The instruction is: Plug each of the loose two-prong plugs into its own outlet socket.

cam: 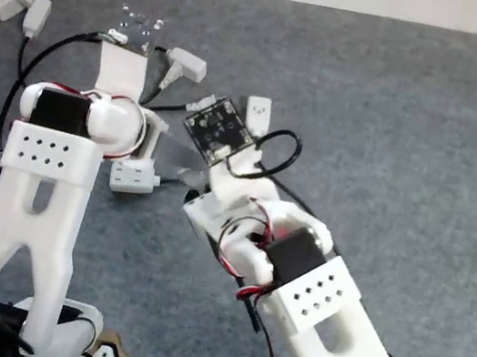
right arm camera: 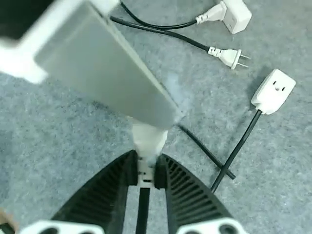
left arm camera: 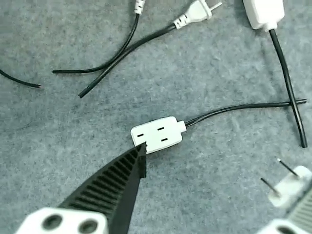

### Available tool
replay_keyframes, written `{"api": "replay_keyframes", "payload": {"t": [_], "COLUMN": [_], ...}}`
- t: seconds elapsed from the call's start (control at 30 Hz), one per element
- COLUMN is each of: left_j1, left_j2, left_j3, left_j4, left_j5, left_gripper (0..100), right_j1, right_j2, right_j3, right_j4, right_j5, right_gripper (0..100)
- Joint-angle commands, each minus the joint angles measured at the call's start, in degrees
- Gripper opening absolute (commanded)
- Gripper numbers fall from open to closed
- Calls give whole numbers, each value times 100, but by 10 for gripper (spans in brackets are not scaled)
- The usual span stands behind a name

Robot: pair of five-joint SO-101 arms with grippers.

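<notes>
The right gripper [right arm camera: 146, 160] pinches the held plug [right arm camera: 146, 139], a white two-prong one. Its black fingers [right arm camera: 187, 195] press on either side of the plug's body, and the black cord runs back between them, so the plug's long axis lies in line with the gripper. A pale grey part of the other arm [right arm camera: 107, 73] crosses close in front and hides the prongs there. The left wrist view shows the held plug [left arm camera: 287, 187] with both prongs bare, angled loosely toward the socket [left arm camera: 158, 135] but well apart from it. That socket [cam: 132, 178] is a white block lying flat on the grey carpet [cam: 406, 171]. Its two pairs of slots face up with nothing in them, and its long axis continues the line of the black cord leaving one short end. The left gripper [left arm camera: 222, 173] is spread wide. The tip of its black finger [left arm camera: 117, 187] is well above the socket, only overlapping one corner of it in view, and the held plug sits just beside its other finger. Farther off, a loose plug [right arm camera: 229, 56] lies flat, its prongs pointing away from its short cord and toward the second socket [right arm camera: 273, 87], near it but not touching. The second socket lies face up, and its cord crosses over the first socket's cord. A bulkier white plug [right arm camera: 233, 14] rests beyond the loose plug; its prongs cannot be made out. A circuit board [cam: 217, 130] rides on the right arm's wrist, its markings too small to read. No writing on the plugs or sockets can be made out.
</notes>
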Motion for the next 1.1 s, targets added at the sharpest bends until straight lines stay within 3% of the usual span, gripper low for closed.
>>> {"api": "replay_keyframes", "payload": {"t": [0.0,0.57,0.83,1.07], "left_j1": [-119,-295,-1455,-1842], "left_j2": [-13,-66,-13,-13], "left_j3": [22,426,136,180], "left_j4": [-114,-211,-615,-571], "left_j5": [-185,-229,-229,-607], "left_gripper": [457,457,457,457], "right_j1": [-119,136,136,136], "right_j2": [-189,-127,31,690], "right_j3": [-444,-1341,-664,-470], "right_j4": [242,875,998,971], "right_j5": [0,9,422,466], "right_gripper": [6,6,6,6]}}
